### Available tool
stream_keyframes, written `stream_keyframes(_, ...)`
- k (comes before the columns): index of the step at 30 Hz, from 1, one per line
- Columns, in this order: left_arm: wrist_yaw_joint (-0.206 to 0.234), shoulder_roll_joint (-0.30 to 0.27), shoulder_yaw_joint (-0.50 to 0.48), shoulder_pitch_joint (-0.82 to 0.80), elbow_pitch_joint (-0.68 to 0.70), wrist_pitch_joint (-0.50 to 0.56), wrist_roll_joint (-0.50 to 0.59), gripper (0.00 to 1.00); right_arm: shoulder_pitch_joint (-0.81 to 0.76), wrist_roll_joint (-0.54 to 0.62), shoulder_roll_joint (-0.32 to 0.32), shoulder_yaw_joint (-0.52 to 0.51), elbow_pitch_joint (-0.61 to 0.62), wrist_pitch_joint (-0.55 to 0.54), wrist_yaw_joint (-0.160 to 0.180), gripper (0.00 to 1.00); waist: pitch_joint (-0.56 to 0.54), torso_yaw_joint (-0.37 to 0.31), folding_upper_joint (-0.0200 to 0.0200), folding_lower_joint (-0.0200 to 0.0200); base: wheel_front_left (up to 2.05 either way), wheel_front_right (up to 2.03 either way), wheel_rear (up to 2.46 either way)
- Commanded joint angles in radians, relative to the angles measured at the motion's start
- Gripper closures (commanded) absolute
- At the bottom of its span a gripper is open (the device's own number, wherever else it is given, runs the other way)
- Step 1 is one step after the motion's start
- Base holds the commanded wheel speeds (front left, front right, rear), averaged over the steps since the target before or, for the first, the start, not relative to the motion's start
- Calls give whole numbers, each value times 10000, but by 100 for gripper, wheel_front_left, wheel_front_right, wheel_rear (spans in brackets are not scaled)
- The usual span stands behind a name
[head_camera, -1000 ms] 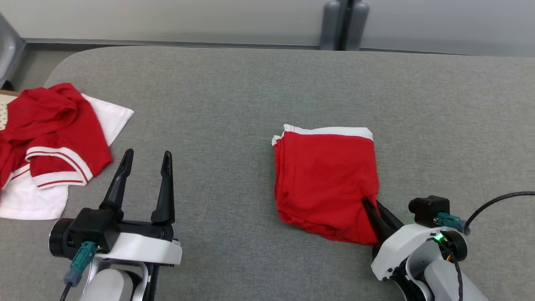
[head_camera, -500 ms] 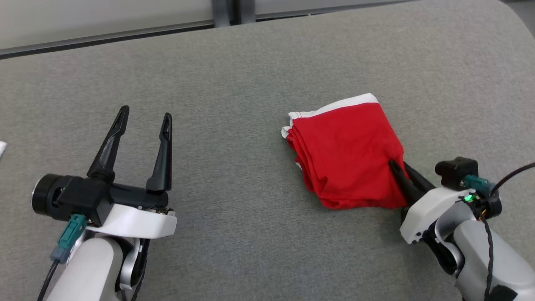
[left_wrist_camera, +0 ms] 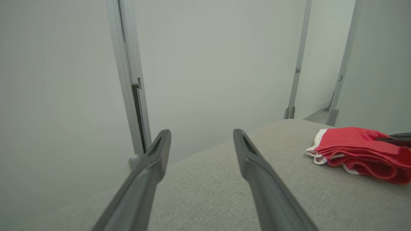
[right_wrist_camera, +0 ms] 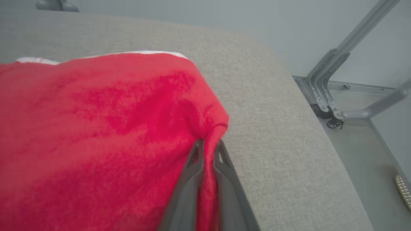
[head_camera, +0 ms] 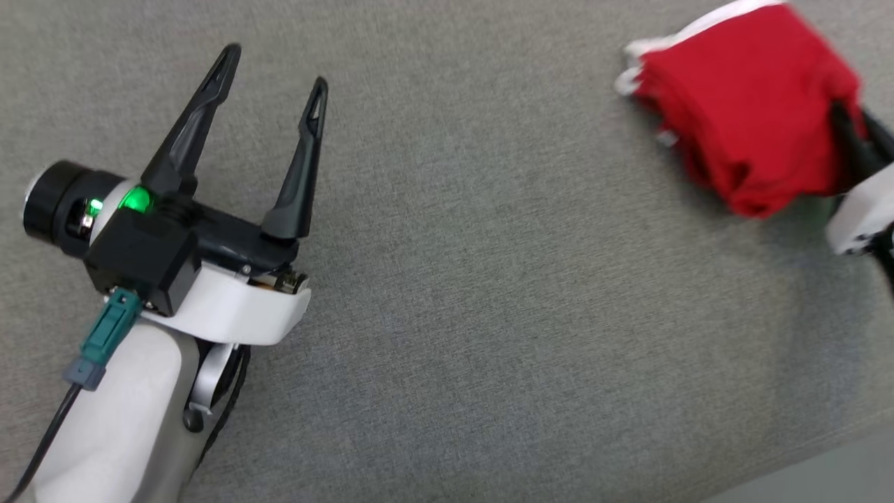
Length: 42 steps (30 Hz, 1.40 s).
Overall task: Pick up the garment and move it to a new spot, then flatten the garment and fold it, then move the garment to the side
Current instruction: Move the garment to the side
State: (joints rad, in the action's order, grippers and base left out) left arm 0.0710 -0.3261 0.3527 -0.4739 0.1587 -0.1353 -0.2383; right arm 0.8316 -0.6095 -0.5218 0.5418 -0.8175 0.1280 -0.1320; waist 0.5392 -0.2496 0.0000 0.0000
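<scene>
The garment (head_camera: pixel 747 105) is a red folded bundle with white trim, lying on the grey padded table (head_camera: pixel 489 279) at the upper right of the head view. My right gripper (head_camera: pixel 848 119) is shut on its near right corner. In the right wrist view a ridge of the red garment (right_wrist_camera: pixel 106 122) is pinched between the closed fingers of my right gripper (right_wrist_camera: pixel 208 144). My left gripper (head_camera: pixel 276 70) hovers open and empty far to the left. The left wrist view shows my left gripper (left_wrist_camera: pixel 201 134) with its fingers spread, and the garment (left_wrist_camera: pixel 356 147) off to the right.
The table's edge (head_camera: pixel 838 447) runs across the lower right corner of the head view, with floor beyond. In the right wrist view the table ends just right of the garment, above a metal frame with a caster (right_wrist_camera: pixel 330 109). Pale walls and posts (left_wrist_camera: pixel 128 80) stand behind.
The head view has swung, so the pile of red and white clothes at the left is out of frame. My right gripper keeps its hold on the garment's corner. My left gripper stays open.
</scene>
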Motion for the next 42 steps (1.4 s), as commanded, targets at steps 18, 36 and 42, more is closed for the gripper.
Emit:
stream_keyframes(18,-274,-367,377,-1580,1349,467,705,0,2374,-1130,-1564,-1616,-2915,406,23,9,2694,416,0,0,0,0,0)
stream_keyframes(36,59,-446,452,-56,485,238,200,0,234,-1534,-620,-2321,-2052,1376,23,0,275,-453,0,0,0,0,0)
stream_keyframes(42,462,-418,224,1017,244,110,-179,0,-1587,-296,234,-3591,238,1375,23,0,-928,-573,0,0,0,0,0)
